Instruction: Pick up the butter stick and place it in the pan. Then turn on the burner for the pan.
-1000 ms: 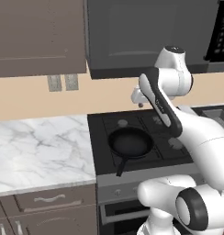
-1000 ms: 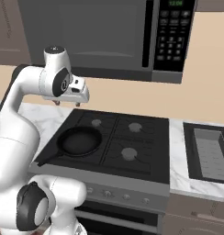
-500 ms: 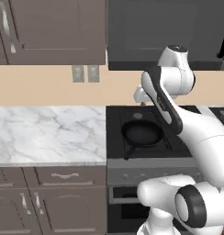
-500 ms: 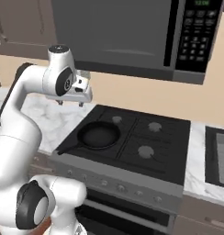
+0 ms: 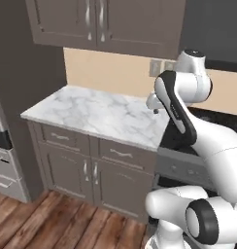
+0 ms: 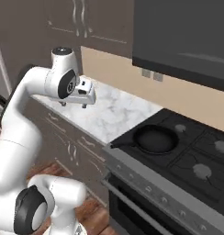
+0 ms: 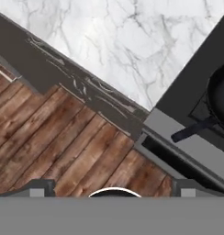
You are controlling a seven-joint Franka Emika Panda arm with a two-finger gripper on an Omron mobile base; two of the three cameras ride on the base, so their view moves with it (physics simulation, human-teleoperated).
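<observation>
Marble countertop [image 5: 98, 113] is being shown beside a black cooktop [image 6: 187, 151], with grey cabinets [image 5: 86, 165] below it and wooden flooring [image 7: 54, 137] in front. The gripper [image 6: 73, 105] is being carried high above the counter's front edge, with its jaws standing wide apart and nothing held between them. In the hand view the two dark tips are sitting far apart at the bottom, and the camera is looking down past the counter edge at the floor. The pan [image 6: 155, 139] is resting on the front left burner [image 6: 146, 148], its long handle [image 7: 193, 130] pointing toward the front of the stove. The butter stick cannot be made out on the parts of the counter that are being shown.

The step in hand is judged to be the search for the butter, so none of the task is being counted as done yet. To do it well, the counter should be scanned fully before any descent is begun, and the hand should be kept high until the bar is found. Since the bar is thin, the fingers should be lined up across its narrow width and closed gently. Risk is lying in a descent onto bare marble.
</observation>
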